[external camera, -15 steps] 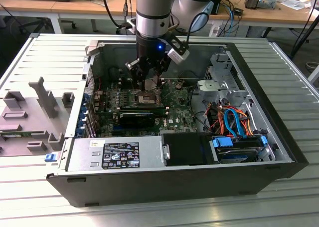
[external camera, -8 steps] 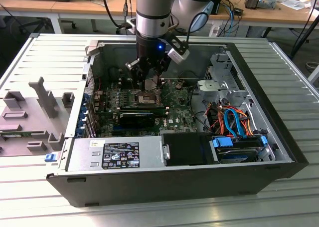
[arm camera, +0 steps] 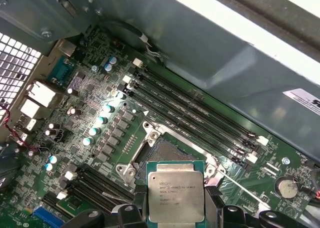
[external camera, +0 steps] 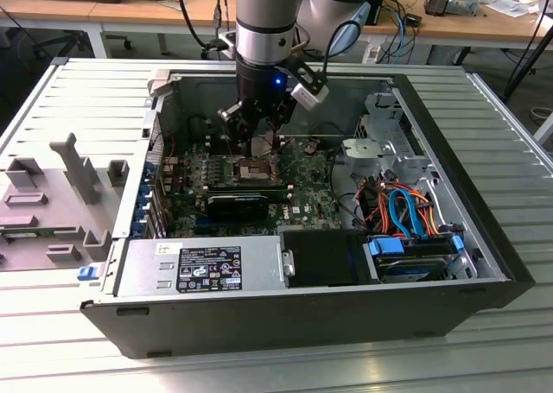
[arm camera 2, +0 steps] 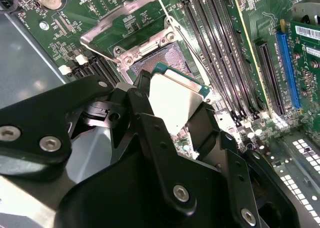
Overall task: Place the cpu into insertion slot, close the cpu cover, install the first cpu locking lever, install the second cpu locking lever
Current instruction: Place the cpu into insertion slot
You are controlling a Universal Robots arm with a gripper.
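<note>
**Supervisor:** Report claw state.

**Operator:** I see the gripper (arm camera: 175,210) clamped on the cpu (arm camera: 175,195), one finger on each of two opposite edges.

**Supervisor:** CPU location?

**Operator:** It hangs tilted just above the insertion slot (arm camera: 167,153), not seated. In the second wrist view, the cpu cover (arm camera 2: 115,15) stands swung open beside the slot.

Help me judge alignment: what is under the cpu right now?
The cpu, gripped by the tool, sits above the insertion slot. Part of the slot's dark centre and silver rim shows beyond the chip; the rest beneath is covered.
</note>
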